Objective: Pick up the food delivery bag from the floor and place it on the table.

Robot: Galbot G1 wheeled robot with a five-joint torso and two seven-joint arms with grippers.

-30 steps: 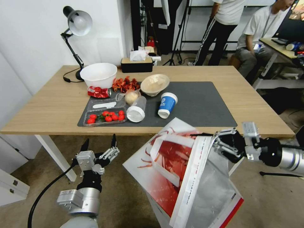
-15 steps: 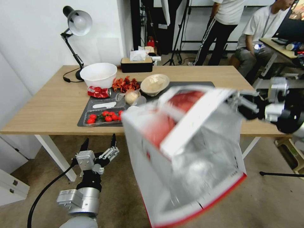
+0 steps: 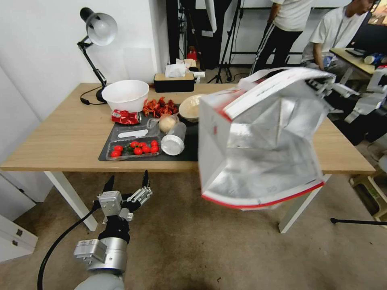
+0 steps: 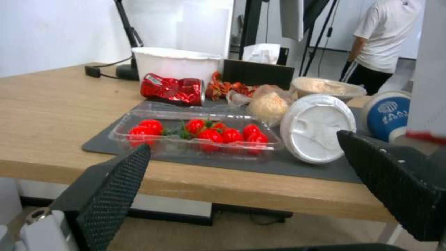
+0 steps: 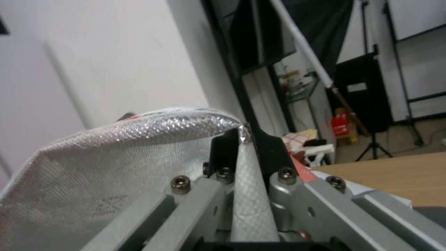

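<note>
Swinging high off the floor [image 3: 193, 245], the bag [image 3: 258, 137] now hangs at table height, its foil-lined mouth turned toward the head camera and its red-edged lower rim jutting past the front edge of the table [image 3: 64, 137]. A second ago it dangled low in front of the table edge, tilted with its red print facing up; half a second ago it was mid-swing and blurred. The lift is therefore essentially done, and what remains, by the look of it, is to carry the bag forward over the top and set it down.

The right gripper [image 3: 322, 85] is clamped on the bag's upper rim at the far right, above the table's right end; in the right wrist view its black fingers [image 5: 223, 148] pinch a fold of the foil wall between them. The bag hangs askew from that single pinch, so it may sway.

The left gripper [image 3: 125, 186] sits low in front of the table, spread wide with nothing in it, as it was in both earlier pictures. Cluttering the mat [image 3: 185, 149] are a tomato tray [image 3: 135, 148], an overturned lidded cup [image 3: 174, 140] and bowls; free space lies mostly toward the table's right side.
</note>
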